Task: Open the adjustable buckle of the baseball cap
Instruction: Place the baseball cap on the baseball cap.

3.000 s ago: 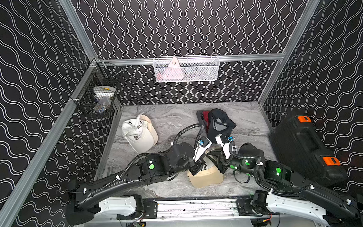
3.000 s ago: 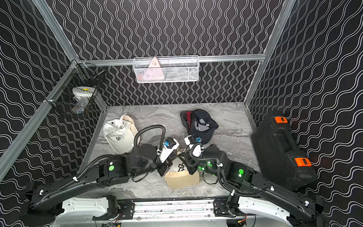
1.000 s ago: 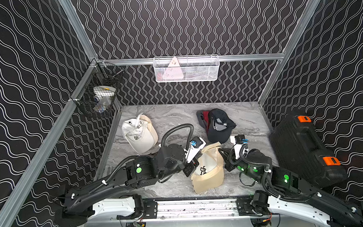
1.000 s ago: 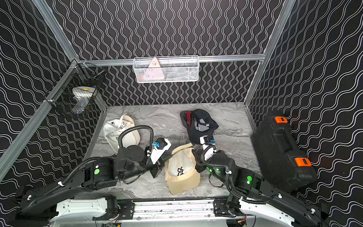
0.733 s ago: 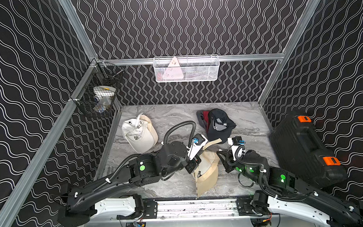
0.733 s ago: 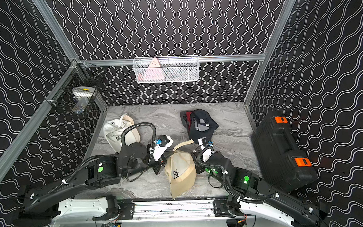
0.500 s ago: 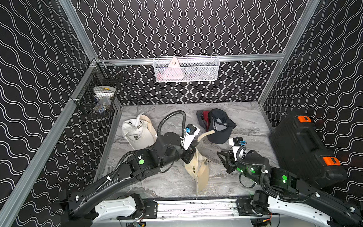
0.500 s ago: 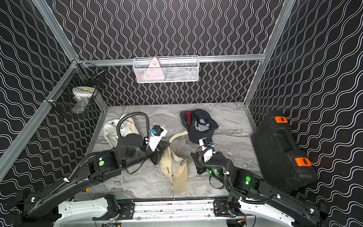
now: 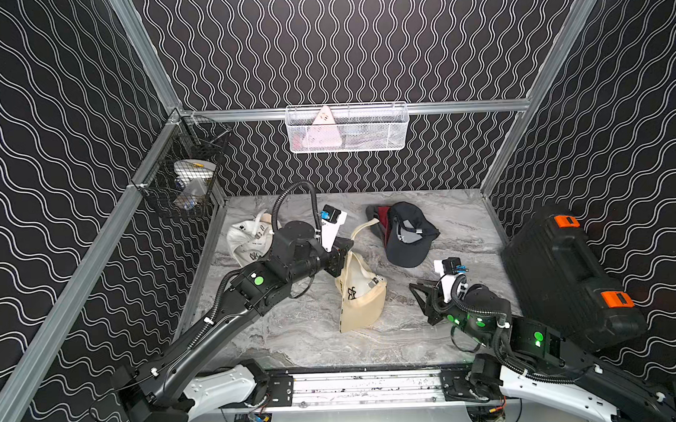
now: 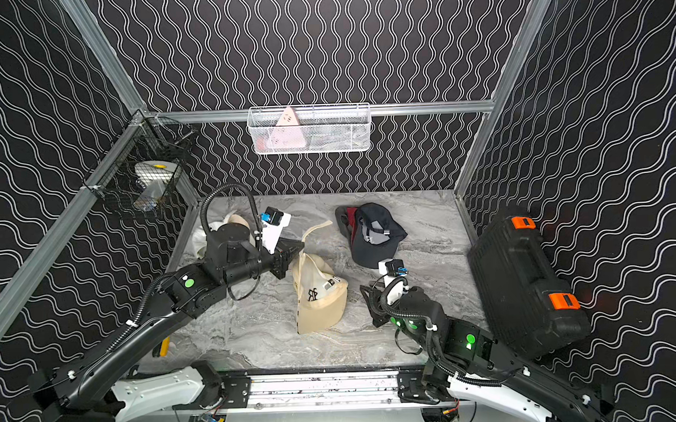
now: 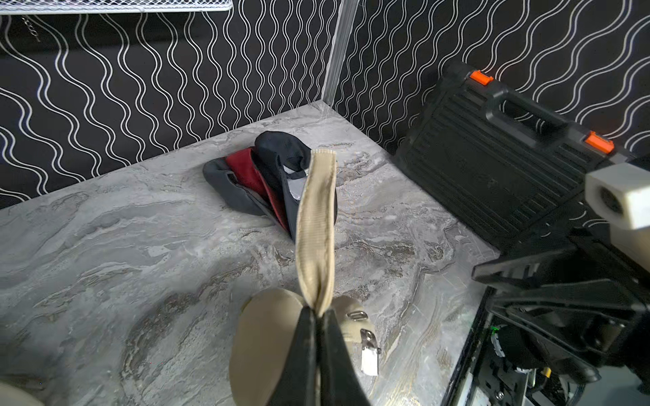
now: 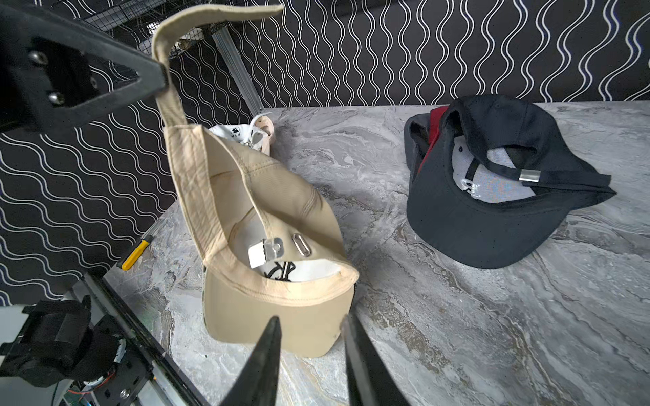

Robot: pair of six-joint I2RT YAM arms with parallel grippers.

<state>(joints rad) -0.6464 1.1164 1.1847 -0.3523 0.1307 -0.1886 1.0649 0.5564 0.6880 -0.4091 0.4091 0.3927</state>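
Observation:
The beige baseball cap [image 9: 360, 296] hangs by its strap over mid-table, also seen in a top view [image 10: 320, 297]. My left gripper [image 9: 345, 250] [image 11: 318, 311] is shut on the cap's long beige strap [image 11: 316, 218] [image 12: 169, 102] and holds it up. The strap's free end sticks out past the jaws and is out of the buckle. The metal buckle [image 12: 265, 251] [image 11: 367, 342] hangs at the cap's back opening with its flap open. My right gripper [image 9: 418, 294] [image 12: 310, 317] is open and holds nothing, right of the cap and just short of its brim.
A black cap lying over a red one [image 9: 407, 236] sits at the back right, a white cap [image 9: 248, 242] behind my left arm. A black tool case [image 9: 563, 273] leans on the right wall. A yellow-handled tool [image 10: 164, 347] lies front left. Wire baskets [image 9: 347, 128] hang on the walls.
My left gripper has lifted the strap up and back-left, swinging the cap, already held up off the table, so that it hangs from the strap. My right gripper has opened, come off the cap and drawn back to the right.

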